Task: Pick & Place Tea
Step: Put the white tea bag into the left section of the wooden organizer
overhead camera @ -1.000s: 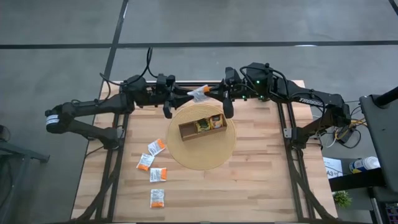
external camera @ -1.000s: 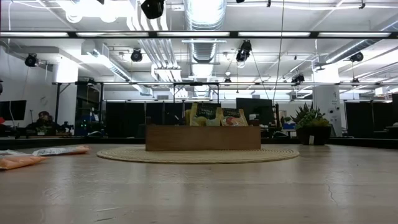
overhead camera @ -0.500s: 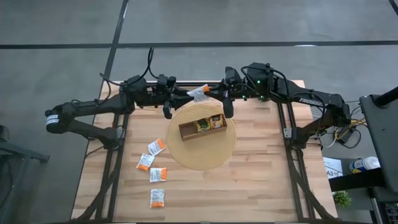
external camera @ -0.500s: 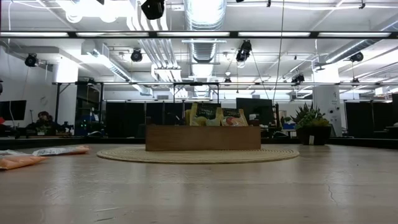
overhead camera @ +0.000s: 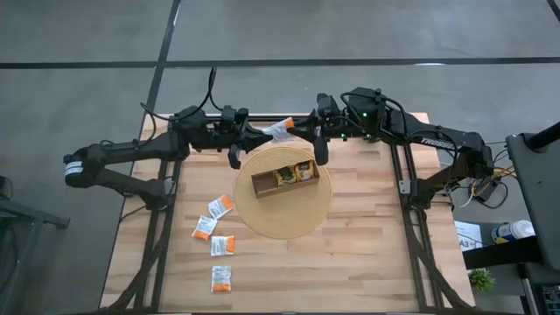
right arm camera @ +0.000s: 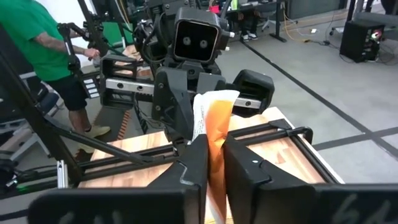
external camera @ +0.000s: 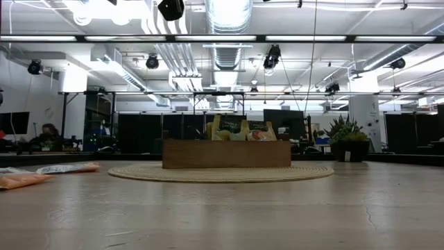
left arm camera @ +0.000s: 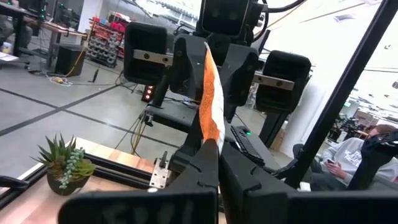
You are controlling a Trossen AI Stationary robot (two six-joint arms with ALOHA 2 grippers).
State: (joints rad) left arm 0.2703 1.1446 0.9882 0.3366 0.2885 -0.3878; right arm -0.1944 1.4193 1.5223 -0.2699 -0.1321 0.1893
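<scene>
left tool [left arm camera: 214, 163] pinches an orange-white tea sachet [left arm camera: 211, 106] upright, right tool [left arm camera: 214, 68] gripping its far edge.

Matt wooden table [overhead camera: 350, 262], woven fibre mat [overhead camera: 284, 223], glossy paper sachet [right arm camera: 214, 134]

The worktop [overhead camera: 367, 254] is a light wooden butcher-block surface. A round woven mat [overhead camera: 284, 194] lies near its centre, carrying a brown wooden tray [overhead camera: 262, 185]. Four white-and-orange tea sachets [overhead camera: 219, 246] lie flat on the bare wood, near the mat on the left arm's side.
</scene>
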